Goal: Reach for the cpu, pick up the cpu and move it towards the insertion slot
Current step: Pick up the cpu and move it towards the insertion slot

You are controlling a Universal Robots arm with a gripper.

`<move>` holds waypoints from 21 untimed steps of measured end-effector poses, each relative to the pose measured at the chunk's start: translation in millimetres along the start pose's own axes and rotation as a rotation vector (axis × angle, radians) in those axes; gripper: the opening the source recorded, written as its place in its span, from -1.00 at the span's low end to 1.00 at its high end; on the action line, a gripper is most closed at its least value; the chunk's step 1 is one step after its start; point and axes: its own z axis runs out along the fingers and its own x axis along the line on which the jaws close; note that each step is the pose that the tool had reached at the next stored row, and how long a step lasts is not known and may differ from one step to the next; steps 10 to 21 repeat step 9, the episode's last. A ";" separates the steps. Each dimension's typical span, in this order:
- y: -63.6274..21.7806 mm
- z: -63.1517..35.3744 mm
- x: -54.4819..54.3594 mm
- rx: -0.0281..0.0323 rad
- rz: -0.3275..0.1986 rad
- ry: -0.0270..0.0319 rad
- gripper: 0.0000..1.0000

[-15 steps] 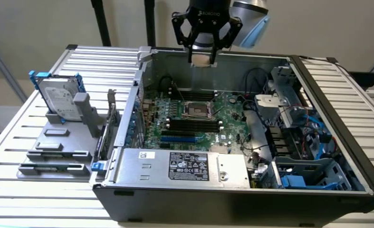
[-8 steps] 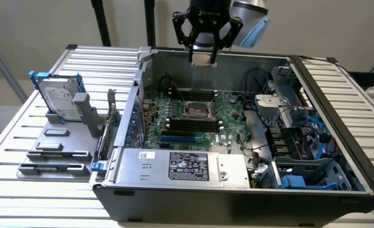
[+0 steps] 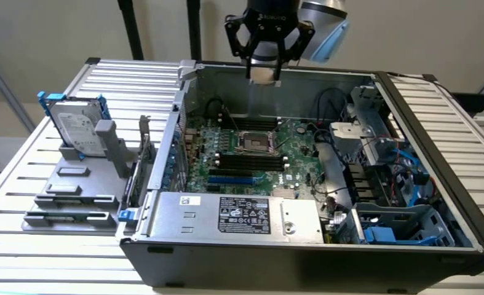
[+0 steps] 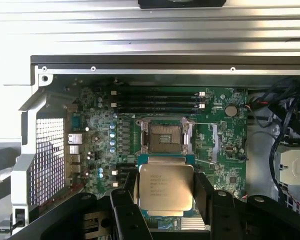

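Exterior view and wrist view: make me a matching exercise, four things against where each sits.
Things:
1. cpu
2. insertion slot
3. hard drive
4. power supply

Places:
A. on the motherboard, among the memory slots
B. upright in the grey stand outside the case
C. held in the gripper
D. inside the case, at its near edge

Pairs: 1-C, 2-A, 3-B, 4-D
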 end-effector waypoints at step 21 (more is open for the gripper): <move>0.8 0.1 -0.7 -0.0009 0.000 -0.0007 0.09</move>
